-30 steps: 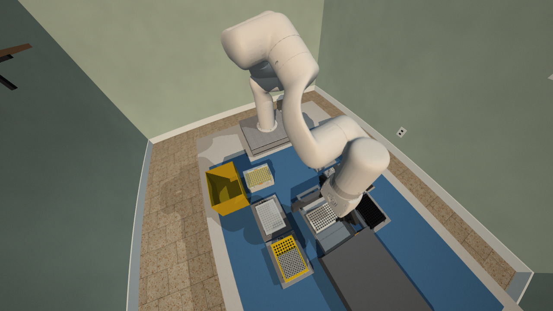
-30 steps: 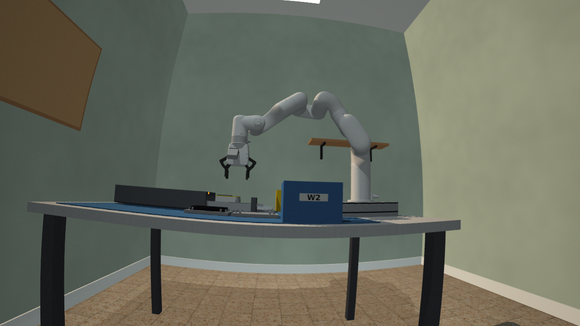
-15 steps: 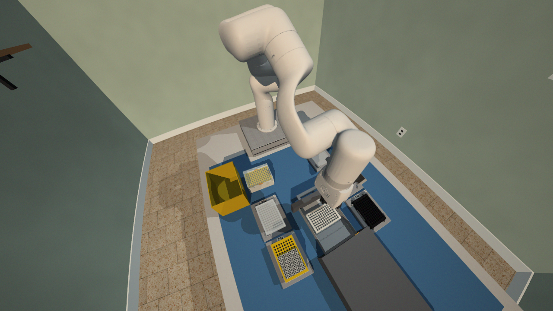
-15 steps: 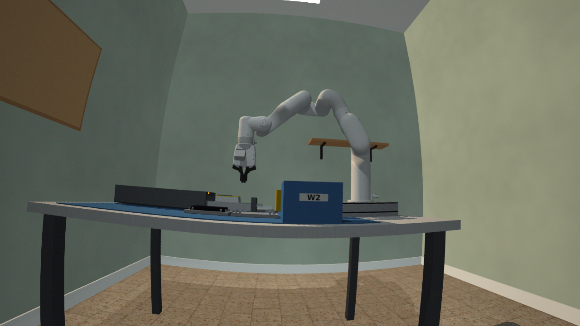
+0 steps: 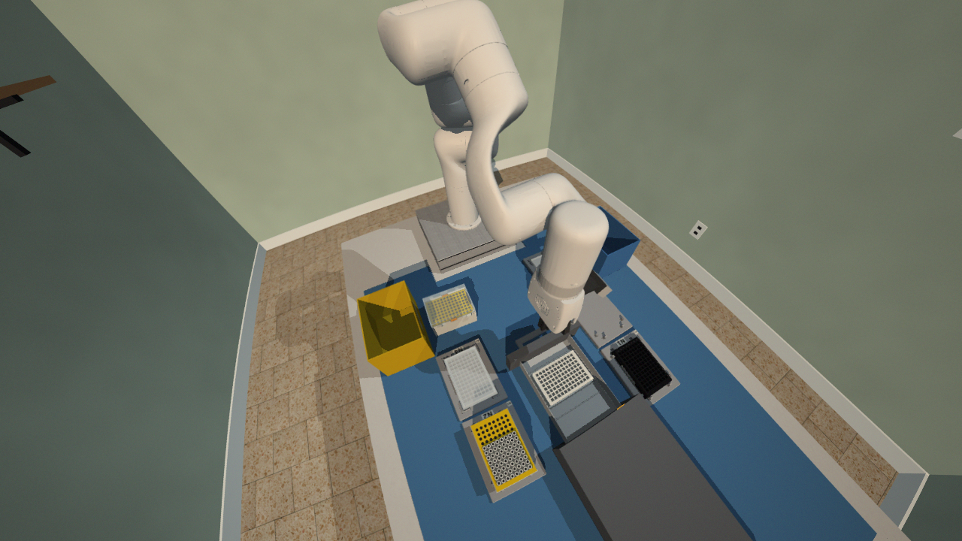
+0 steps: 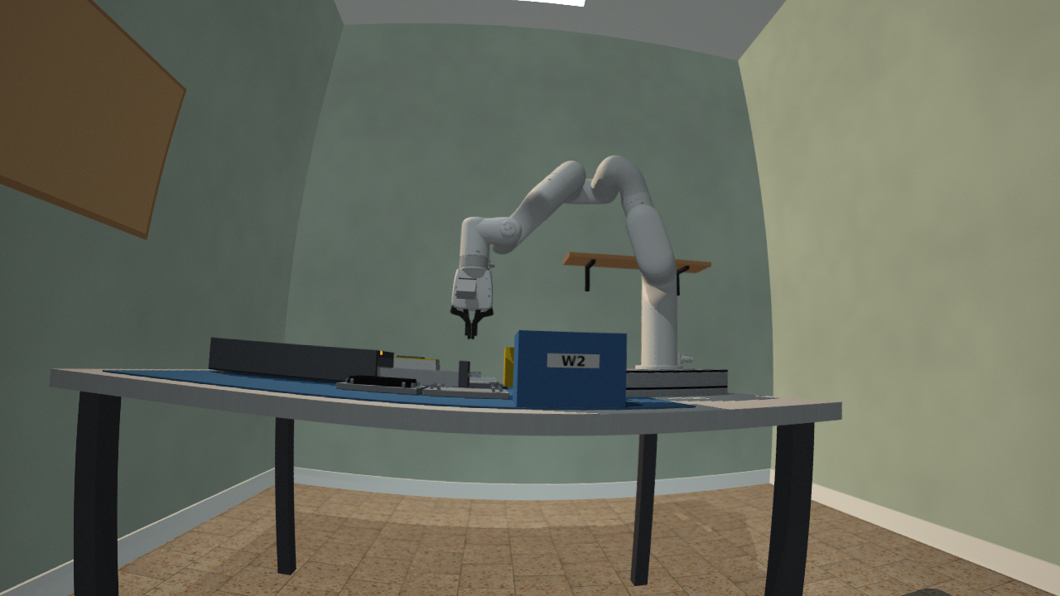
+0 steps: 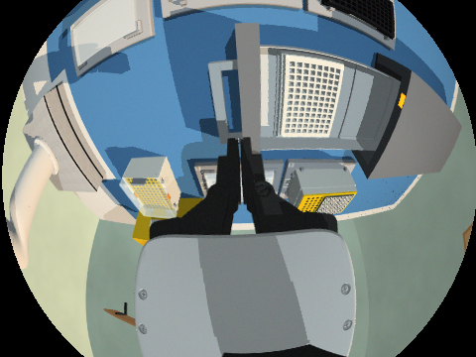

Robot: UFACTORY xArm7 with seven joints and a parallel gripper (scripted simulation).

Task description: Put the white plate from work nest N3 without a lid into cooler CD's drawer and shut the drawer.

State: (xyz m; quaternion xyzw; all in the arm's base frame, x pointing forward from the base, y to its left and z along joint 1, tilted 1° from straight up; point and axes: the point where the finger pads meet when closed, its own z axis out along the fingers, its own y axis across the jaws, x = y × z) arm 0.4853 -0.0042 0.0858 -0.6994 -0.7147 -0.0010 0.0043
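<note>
White gridded plate (image 5: 562,376) flat inside open drawer (image 5: 600,409).

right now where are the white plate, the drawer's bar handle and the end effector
white plate (image 5: 561,376), top view, middle of its well grid
bar handle (image 7: 222,99), wrist view, the bar's outer length
end effector (image 6: 469,334), exterior view, between its shut fingertips

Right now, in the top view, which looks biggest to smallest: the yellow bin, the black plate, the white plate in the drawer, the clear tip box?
1. Yellow bin
2. White plate and black plate: look alike
3. Tip box
</note>
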